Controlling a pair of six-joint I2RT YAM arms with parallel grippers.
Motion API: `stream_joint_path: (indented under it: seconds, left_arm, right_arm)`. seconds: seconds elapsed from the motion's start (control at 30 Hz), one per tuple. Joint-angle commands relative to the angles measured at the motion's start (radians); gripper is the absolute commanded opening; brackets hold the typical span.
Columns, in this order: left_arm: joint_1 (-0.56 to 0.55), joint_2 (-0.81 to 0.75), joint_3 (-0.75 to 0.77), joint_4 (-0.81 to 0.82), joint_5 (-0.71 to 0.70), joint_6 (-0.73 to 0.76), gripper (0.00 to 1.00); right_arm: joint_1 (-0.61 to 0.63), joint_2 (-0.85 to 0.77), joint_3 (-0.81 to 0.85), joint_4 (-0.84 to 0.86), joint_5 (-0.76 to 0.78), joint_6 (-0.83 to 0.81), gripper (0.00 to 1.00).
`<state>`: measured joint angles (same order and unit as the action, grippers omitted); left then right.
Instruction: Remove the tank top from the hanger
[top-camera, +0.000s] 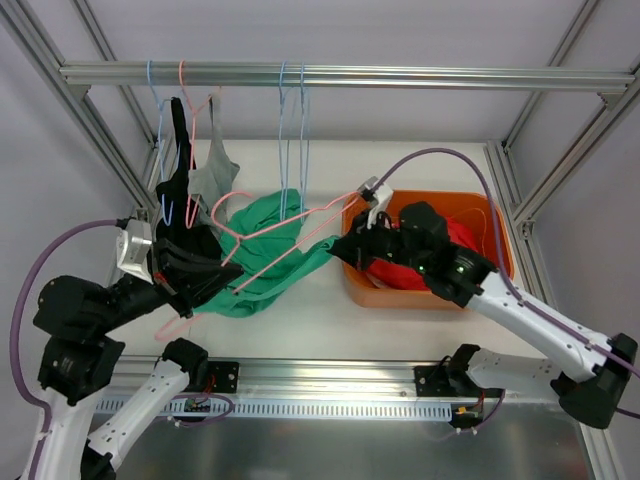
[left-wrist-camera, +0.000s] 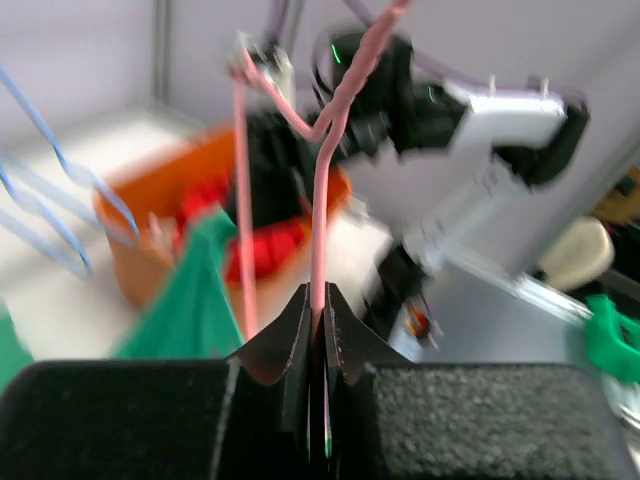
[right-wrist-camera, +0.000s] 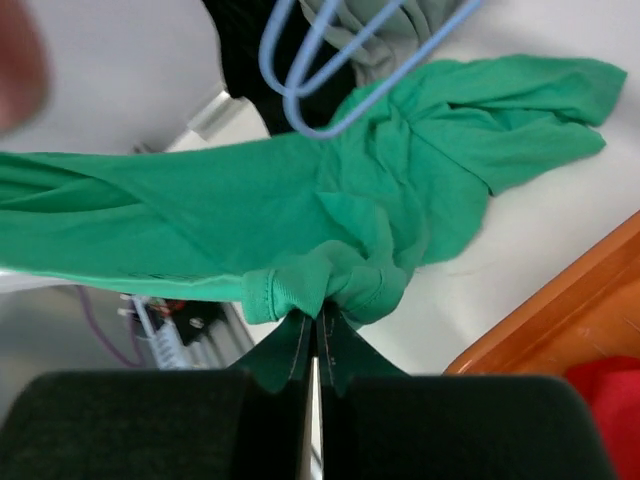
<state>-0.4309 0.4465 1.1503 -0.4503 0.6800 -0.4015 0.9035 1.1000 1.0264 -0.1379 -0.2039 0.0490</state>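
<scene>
A green tank top (top-camera: 268, 255) hangs partly on a pink wire hanger (top-camera: 262, 232) held high over the table. My left gripper (top-camera: 222, 277) is shut on the hanger's pink wire (left-wrist-camera: 320, 240), which runs up from between its jaws. My right gripper (top-camera: 340, 250) is shut on a bunched edge of the green tank top (right-wrist-camera: 330, 283), at the garment's right side next to the orange bin. The cloth stretches away to the left in the right wrist view.
An orange bin (top-camera: 500, 235) at the right holds red cloth (top-camera: 410, 270). A rail (top-camera: 340, 76) at the back carries blue wire hangers (top-camera: 292, 140) and hangers with black (top-camera: 180, 170) and grey (top-camera: 212, 170) garments.
</scene>
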Motion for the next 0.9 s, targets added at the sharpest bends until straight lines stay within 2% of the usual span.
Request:
stream_joint_path:
  seconds: [0.0, 0.03, 0.1, 0.2, 0.33, 0.43, 0.57, 0.67, 0.73, 0.8, 0.87]
  left_arm:
    - [0.011, 0.009, -0.162, 0.776, -0.158, 0.009, 0.0]
    - [0.011, 0.008, -0.252, 0.903, -0.18, 0.001, 0.0]
    - [0.011, 0.032, -0.306, 1.183, -0.25, -0.02, 0.0]
    - [0.012, 0.104, -0.316, 1.342, -0.289, -0.036, 0.0]
    - [0.011, 0.164, -0.293, 1.371, -0.304, -0.053, 0.0]
    - [0.011, 0.156, -0.322, 1.377, -0.357, -0.056, 0.0]
    - [0.011, 0.097, -0.374, 1.378, -0.427, -0.042, 0.0]
    - [0.011, 0.061, -0.403, 1.378, -0.473, -0.03, 0.0]
    - [0.011, 0.041, -0.414, 1.359, -0.514, -0.013, 0.0]
    - [0.011, -0.005, -0.411, 1.256, -0.597, 0.022, 0.0]
    - [0.011, -0.058, -0.397, 1.132, -0.669, 0.061, 0.0]
  right_arm:
    - [0.102, -0.121, -0.023, 0.066, -0.304, -0.055, 0.0]
    - [0.118, -0.14, -0.031, 0.064, -0.305, -0.058, 0.0]
    - [0.149, -0.181, -0.045, 0.066, -0.283, -0.055, 0.0]
    - [0.153, -0.215, -0.071, 0.066, -0.223, -0.017, 0.0]
    - [0.153, -0.278, -0.107, 0.066, 0.046, 0.037, 0.0]
    - [0.155, -0.295, -0.115, 0.078, 0.141, 0.048, 0.0]
    - [0.153, -0.255, -0.094, 0.095, 0.14, 0.043, 0.0]
    - [0.156, -0.157, -0.06, 0.11, 0.011, 0.034, 0.0]
    - [0.173, -0.105, -0.04, 0.106, -0.022, 0.026, 0.01]
    - [0.184, -0.052, -0.038, 0.098, -0.022, 0.017, 0.06]
    - [0.187, -0.028, -0.051, 0.098, -0.019, 0.02, 0.3]
